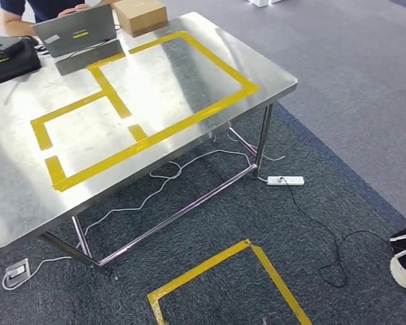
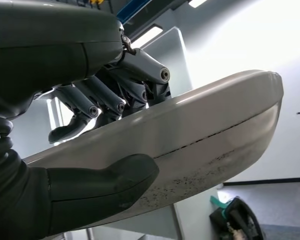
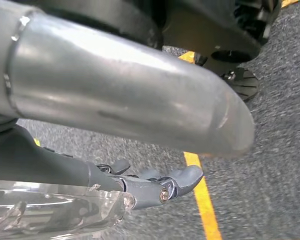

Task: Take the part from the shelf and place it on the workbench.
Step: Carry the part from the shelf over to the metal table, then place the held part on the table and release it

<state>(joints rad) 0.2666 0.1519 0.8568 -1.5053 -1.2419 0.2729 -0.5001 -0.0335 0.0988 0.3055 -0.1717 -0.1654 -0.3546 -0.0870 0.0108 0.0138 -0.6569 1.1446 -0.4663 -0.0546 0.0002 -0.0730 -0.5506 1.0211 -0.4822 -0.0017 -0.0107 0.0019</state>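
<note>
My left hand (image 2: 103,125) grips the part (image 2: 216,125), a long grey curved panel with a rounded end, thumb on one face and fingers curled over the other. In the right wrist view a silvery rounded piece (image 3: 122,85) runs just beside my right hand (image 3: 141,185). That hand's fingers (image 3: 178,180) lie stretched out, with carpet showing between them and the piece, so I cannot tell whether it is held. The workbench (image 1: 17,203), a steel table marked with yellow tape rectangles (image 1: 155,135), stands ahead and to the left.
At the table's far end are a laptop (image 1: 76,28), a cardboard box (image 1: 139,15), a black bag (image 1: 9,61) and a seated person (image 1: 17,17). White cables and a power strip (image 1: 285,180) lie under the table. A yellow tape square (image 1: 231,277) marks the carpet. A person's shoe (image 1: 405,261) is at right.
</note>
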